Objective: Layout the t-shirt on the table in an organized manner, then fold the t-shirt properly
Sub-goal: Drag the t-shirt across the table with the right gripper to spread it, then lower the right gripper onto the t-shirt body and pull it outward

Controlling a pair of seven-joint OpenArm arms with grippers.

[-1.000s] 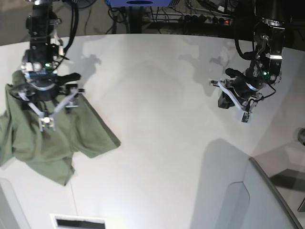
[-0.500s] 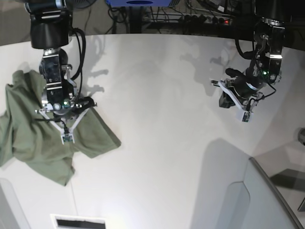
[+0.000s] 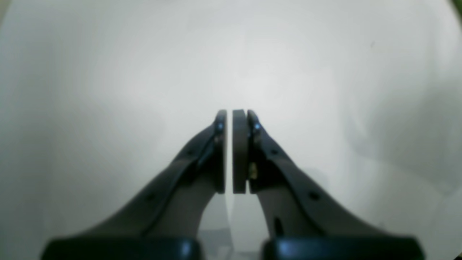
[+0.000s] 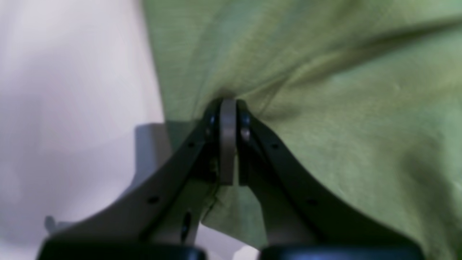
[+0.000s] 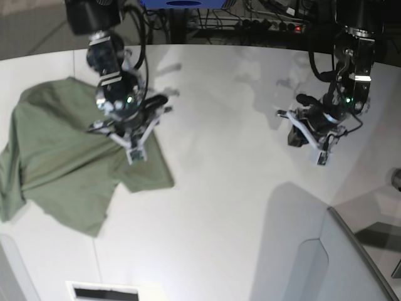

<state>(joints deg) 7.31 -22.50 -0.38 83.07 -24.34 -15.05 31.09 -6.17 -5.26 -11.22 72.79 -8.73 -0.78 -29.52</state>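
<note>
Olive-green cotton of the t-shirt [image 5: 69, 157] lies crumpled on the left part of the table [image 5: 225, 188], with its near-left portion draped toward the table edge. Since a second ago the right gripper [image 5: 133, 152] has gone from jaws spread wide above the cloth to jaws closed, and it has travelled to the right and slightly farther away. In the right wrist view the right gripper [image 4: 227, 144] has its jaws pressed together on a pinch of the t-shirt [image 4: 325, 108], with creases radiating from the contact point. The shirt's right edge has shifted rightward with it, and the bundle now looks wider and flatter than before.

Left gripper [image 5: 321, 150] hangs over bare table at the far right, well apart from the shirt; its position is unchanged. The left wrist view shows the left gripper [image 3: 229, 151] closed on nothing, with only a sliver of light between the pads.

Judgement: the layout stage is under way. The pull is spreading the cloth toward the table centre. Folding has not begun.
</note>
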